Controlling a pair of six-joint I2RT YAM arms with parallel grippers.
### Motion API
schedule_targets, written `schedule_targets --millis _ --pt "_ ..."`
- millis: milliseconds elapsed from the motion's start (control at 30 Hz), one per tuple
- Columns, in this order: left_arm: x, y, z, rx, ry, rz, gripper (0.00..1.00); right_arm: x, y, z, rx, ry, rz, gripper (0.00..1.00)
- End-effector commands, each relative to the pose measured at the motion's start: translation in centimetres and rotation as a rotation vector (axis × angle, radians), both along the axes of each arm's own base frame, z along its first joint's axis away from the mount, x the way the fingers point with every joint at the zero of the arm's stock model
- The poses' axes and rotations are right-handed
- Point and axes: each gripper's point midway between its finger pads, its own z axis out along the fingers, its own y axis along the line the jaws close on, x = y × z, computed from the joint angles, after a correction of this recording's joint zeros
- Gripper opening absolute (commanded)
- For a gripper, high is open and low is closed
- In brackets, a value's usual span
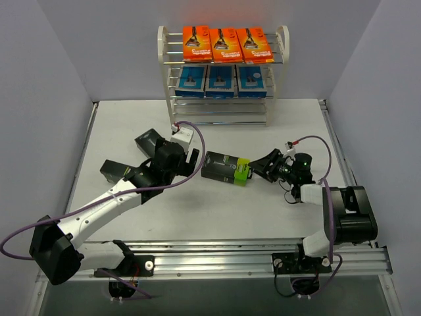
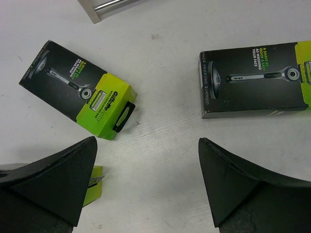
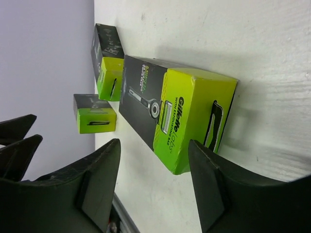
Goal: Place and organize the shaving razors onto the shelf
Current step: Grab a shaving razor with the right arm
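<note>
The white shelf (image 1: 284,41) stands at the back, with three orange razor packs (image 1: 227,44) on its top tier and three blue packs (image 1: 220,80) one tier down. Three black-and-lime boxes lie on the table. The middle box (image 1: 225,168) (image 3: 180,116) (image 2: 255,80) has its green end just in front of my right gripper (image 1: 262,168) (image 3: 154,145), which is open, a corner of the box reaching between its fingertips. My left gripper (image 1: 189,153) (image 2: 146,145) is open over bare table. A second box (image 1: 148,141) (image 2: 77,90) and a third (image 1: 117,170) lie beside it.
Grey walls close in the left, back and right sides. An aluminium rail (image 1: 217,253) runs along the near edge by the arm bases. A shelf foot (image 2: 97,12) shows at the top of the left wrist view. Purple cables (image 1: 197,141) loop from both arms.
</note>
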Motion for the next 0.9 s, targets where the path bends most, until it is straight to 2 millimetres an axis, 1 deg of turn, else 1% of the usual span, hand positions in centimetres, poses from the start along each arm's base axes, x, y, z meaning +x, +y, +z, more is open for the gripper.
schedule_targets --millis 0,33,67,100,200,233,433,633,867 --pt "0.6 -0.6 2.4 -0.057 -0.037 0.001 0.94 0.6 -1.3 0.6 -0.125 -0.056 -0.008 0.54" --pt "0.5 -0.7 2.4 -0.057 -0.037 -0.002 0.94 0.6 -1.5 0.5 -0.134 -0.049 -0.011 0.55" --pt "0.5 -0.6 2.5 -0.057 -0.037 -0.001 0.94 0.5 -1.8 -0.2 -0.160 -0.025 -0.014 0.56" --pt "0.5 -0.5 2.6 -0.058 -0.040 0.002 0.94 0.5 -1.8 -0.2 -0.167 -0.028 -0.014 0.59" --pt "0.5 -0.4 2.8 -0.059 -0.045 0.006 0.94 0.3 -2.0 -1.3 -0.178 -0.001 -0.018 0.61" --pt "0.5 -0.4 2.7 -0.056 -0.044 0.005 0.94 0.2 -2.0 -1.9 -0.177 0.017 -0.015 0.62" --pt "0.5 -0.4 2.8 -0.055 -0.046 0.007 0.94 0.2 -1.8 -3.5 -0.171 0.043 -0.005 0.65" --pt "0.6 -0.2 2.7 -0.047 -0.048 0.018 0.94 0.7 -1.2 -3.9 -0.137 0.032 0.001 0.70" --pt "0.7 -0.3 2.6 -0.043 -0.047 0.013 0.94 1.1 -0.4 -4.6 -0.119 0.046 0.012 0.72"
